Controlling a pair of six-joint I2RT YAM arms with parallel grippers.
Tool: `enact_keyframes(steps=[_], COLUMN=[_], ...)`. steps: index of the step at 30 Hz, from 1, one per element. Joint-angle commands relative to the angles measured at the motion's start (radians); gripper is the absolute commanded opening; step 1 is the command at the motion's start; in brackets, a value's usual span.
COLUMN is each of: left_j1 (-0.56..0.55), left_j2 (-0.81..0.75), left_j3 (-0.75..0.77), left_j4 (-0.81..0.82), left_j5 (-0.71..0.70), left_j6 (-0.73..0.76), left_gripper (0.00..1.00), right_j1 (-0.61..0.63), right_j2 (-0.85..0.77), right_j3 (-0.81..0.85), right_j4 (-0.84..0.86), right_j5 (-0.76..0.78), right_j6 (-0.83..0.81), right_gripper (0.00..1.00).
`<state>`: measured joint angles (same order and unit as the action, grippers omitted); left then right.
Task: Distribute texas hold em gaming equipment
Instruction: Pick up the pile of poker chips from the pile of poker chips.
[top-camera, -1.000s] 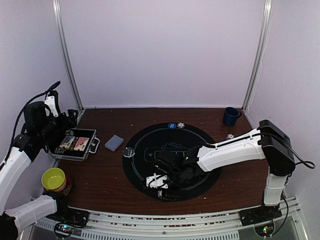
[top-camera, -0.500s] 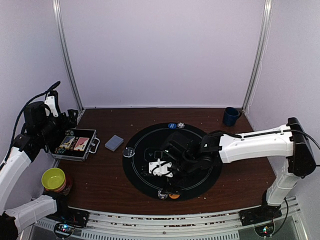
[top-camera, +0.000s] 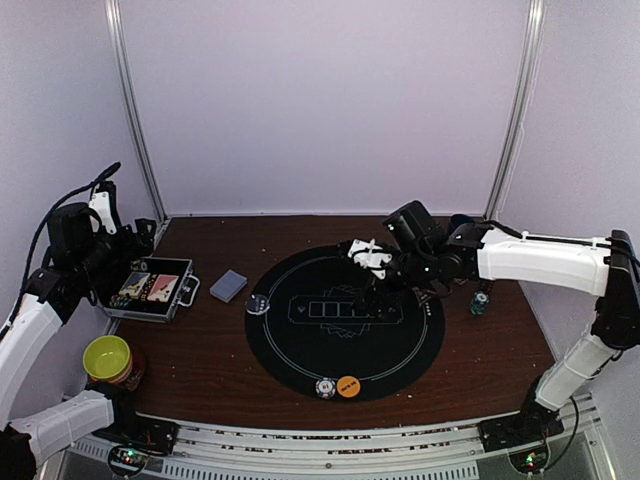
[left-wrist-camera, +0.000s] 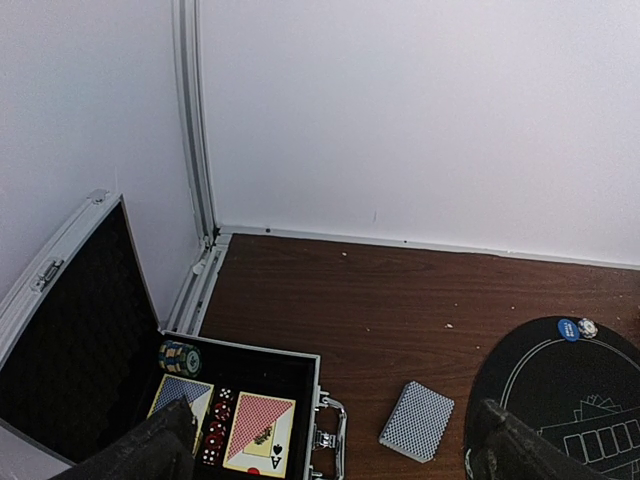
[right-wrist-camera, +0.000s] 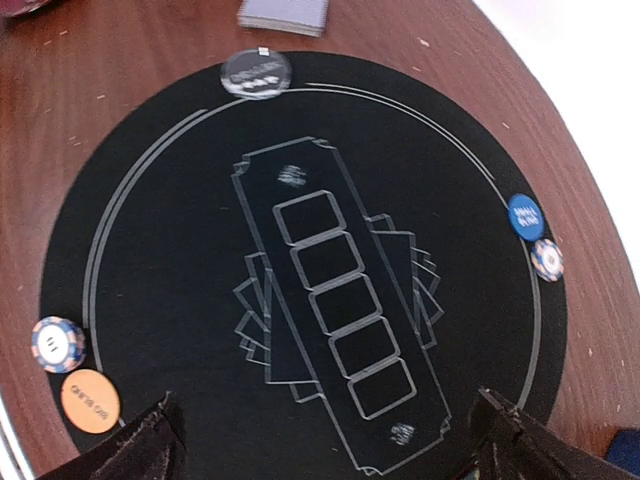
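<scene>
Here, largest first.

- Brown table (top-camera: 200, 350).
- Round black mat (top-camera: 300, 350) at the table's centre, printed with a row of five card outlines. The row runs left to right in the top view and diagonally in the right wrist view.
- Open metal case (left-wrist-camera: 80, 320) at the left edge, lid raised. The left wrist view best shows its contents:
  - a blue-patterned card (left-wrist-camera: 180, 395)
  - a red-patterned card (left-wrist-camera: 258, 435) marked "A" with a spade
  - red dice (left-wrist-camera: 215, 435)
  - a stack of chips (left-wrist-camera: 180, 356)
- Right gripper (right-wrist-camera: 328, 440), raised over the mat's far side, fingers spread with nothing between them.
- Left gripper (left-wrist-camera: 330, 445), above the case, fingers likewise wide apart and empty.
- Yellow-green bowl (top-camera: 107, 357), near left.
- Deck of grey-blue-backed playing cards (top-camera: 228, 286), flat on the table between case and mat, long axis slanting near-left to far-right.
- Dark round button (top-camera: 257, 304) on the mat's left rim, lettering too blurred to read.
- Orange button (top-camera: 348, 386) at the mat's near edge, dark print unreadable.
- Blue button (right-wrist-camera: 524, 216) at the far edge, white lettering unreadable. Both wrist views show it; from above the right arm covers it.
- Striped chip (top-camera: 325, 388) just left of the orange button.
- Second striped chip (right-wrist-camera: 547, 259) just beside the blue button, seen in the wrist views only.
</scene>
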<state>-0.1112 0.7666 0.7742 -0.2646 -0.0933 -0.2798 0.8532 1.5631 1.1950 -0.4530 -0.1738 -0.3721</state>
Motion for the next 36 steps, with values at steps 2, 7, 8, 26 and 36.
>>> enact_keyframes(steps=[2, 7, 8, 26, 36], left_j1=[0.009, 0.01, 0.01, 0.009, 0.009], left_j2=[-0.003, -0.004, -0.004, 0.0, -0.009], left_j3=[0.013, 0.013, 0.013, 0.013, 0.013], left_j4=[0.018, 0.018, 0.018, 0.018, 0.02], left_j5=[-0.005, -0.004, -0.004, 0.004, 0.006], left_j6=[0.002, 0.002, 0.002, -0.001, -0.001], left_gripper=[0.98, 0.98, 0.98, 0.98, 0.98], right_j1=[-0.165, -0.321, -0.348, -0.643, -0.716], right_j2=[0.001, 0.034, 0.037, 0.053, 0.129], right_j3=[0.009, 0.034, 0.035, 0.09, 0.067], right_j4=[0.028, 0.006, 0.004, -0.09, -0.071], right_j5=[0.085, 0.103, 0.104, 0.165, 0.142], right_j6=[0.092, 0.151, 0.16, 0.198, 0.169], right_gripper=[1.0, 1.0, 1.0, 0.99, 0.9])
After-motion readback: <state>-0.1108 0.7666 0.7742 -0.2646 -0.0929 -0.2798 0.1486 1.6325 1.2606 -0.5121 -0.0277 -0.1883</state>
